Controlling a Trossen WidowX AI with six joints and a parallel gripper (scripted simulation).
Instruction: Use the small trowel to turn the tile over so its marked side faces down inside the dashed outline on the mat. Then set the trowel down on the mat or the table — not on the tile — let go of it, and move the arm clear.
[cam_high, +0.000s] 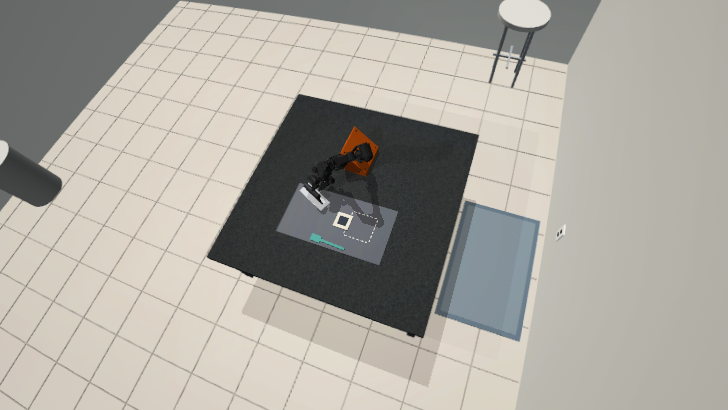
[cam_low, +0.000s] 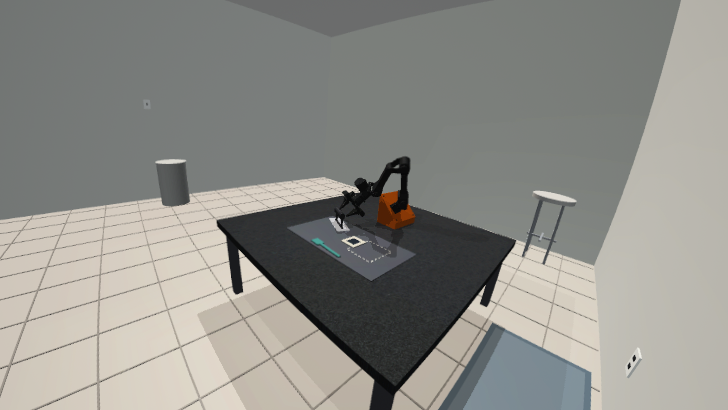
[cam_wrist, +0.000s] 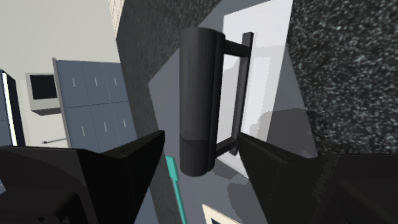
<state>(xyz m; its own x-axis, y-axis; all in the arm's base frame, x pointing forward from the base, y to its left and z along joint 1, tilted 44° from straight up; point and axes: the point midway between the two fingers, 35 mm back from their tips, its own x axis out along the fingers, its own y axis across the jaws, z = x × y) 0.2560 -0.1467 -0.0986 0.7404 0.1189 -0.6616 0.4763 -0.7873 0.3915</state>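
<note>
The trowel (cam_high: 321, 205) (cam_low: 343, 229) (cam_wrist: 197, 90), a white plate with a raised black bar handle, lies at the mat's back left corner. My gripper (cam_low: 351, 209) (cam_wrist: 200, 136) is open beside the trowel; in the wrist view the handle shows between and beyond the fingertips, not held. The cream tile (cam_high: 342, 220) (cam_low: 353, 241) with a dark square on its upper face lies flat on the mat (cam_high: 298, 219) (cam_low: 375, 270), overlapping the left back corner of the dashed outline (cam_high: 369, 242) (cam_low: 370, 261). Only the tile's corner shows at the bottom of the wrist view.
A teal spatula-like tool (cam_high: 315, 237) (cam_low: 317, 241) (cam_wrist: 172, 168) lies along the mat's front, left of the outline. The orange arm base (cam_high: 354, 138) (cam_low: 392, 216) stands behind the mat on the dark table (cam_high: 285, 275) (cam_low: 326, 290). The arm reaches over the mat's back left edge.
</note>
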